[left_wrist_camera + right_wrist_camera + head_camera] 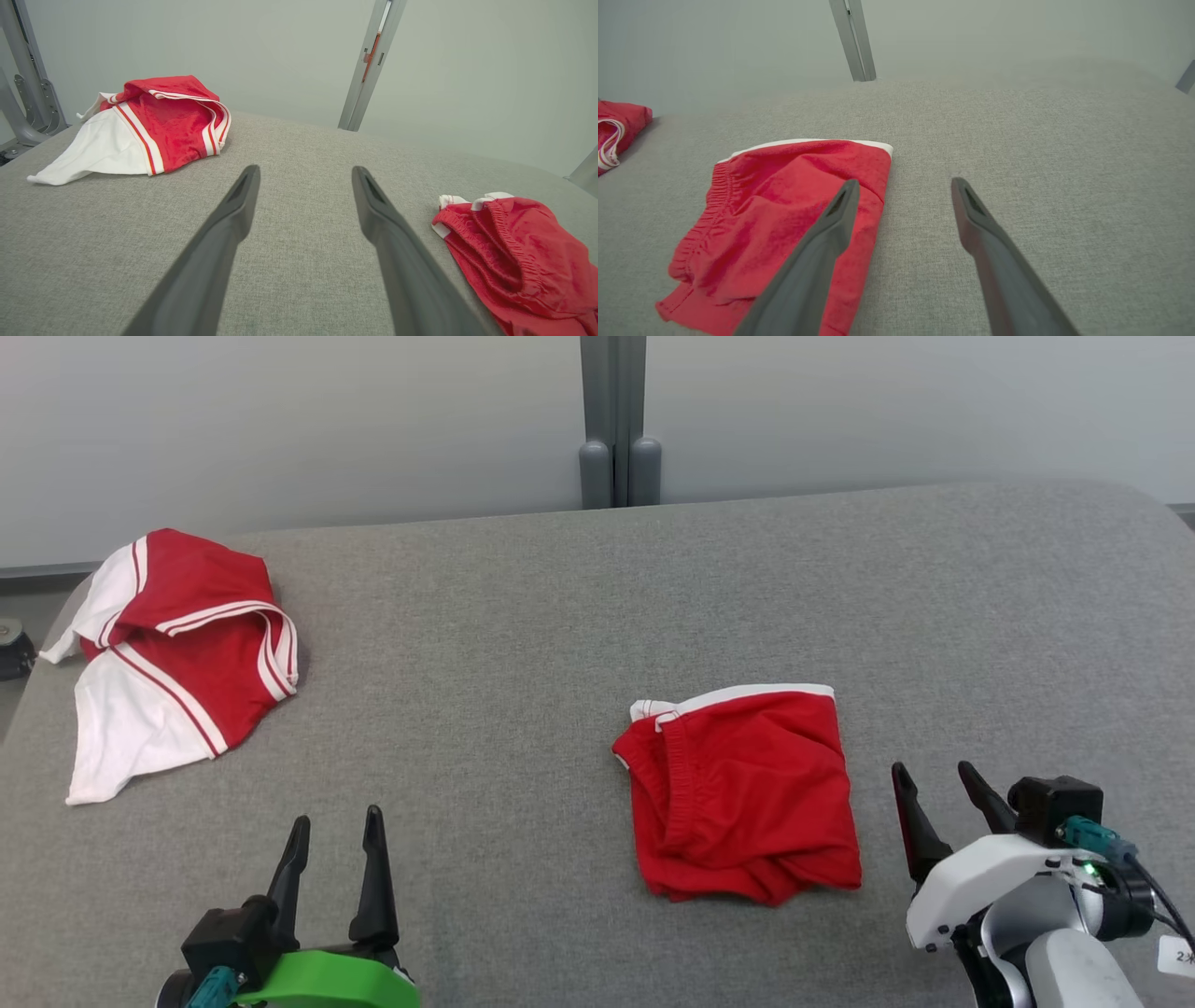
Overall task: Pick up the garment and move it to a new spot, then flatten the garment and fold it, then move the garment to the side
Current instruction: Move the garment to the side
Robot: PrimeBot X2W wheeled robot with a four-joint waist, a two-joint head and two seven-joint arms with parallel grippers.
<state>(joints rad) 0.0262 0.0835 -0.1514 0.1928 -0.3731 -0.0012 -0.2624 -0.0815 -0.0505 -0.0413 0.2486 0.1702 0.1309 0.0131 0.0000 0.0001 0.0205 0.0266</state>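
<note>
Shorts (747, 793) lie folded, lower layers hidden; left fingers (375, 877) and right fingers (913, 821) spread apart, empty.

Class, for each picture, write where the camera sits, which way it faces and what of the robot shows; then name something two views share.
Head view: on the head, facing forward and down at the grey table; left hand and right hand, both open.
Left wrist view: on the left wrist, facing along the left hand's fingers towards the red-and-white garment.
Right wrist view: on the right wrist, facing along the right hand's fingers over the red shorts.
Shared: both wrist views show the red shorts.
</note>
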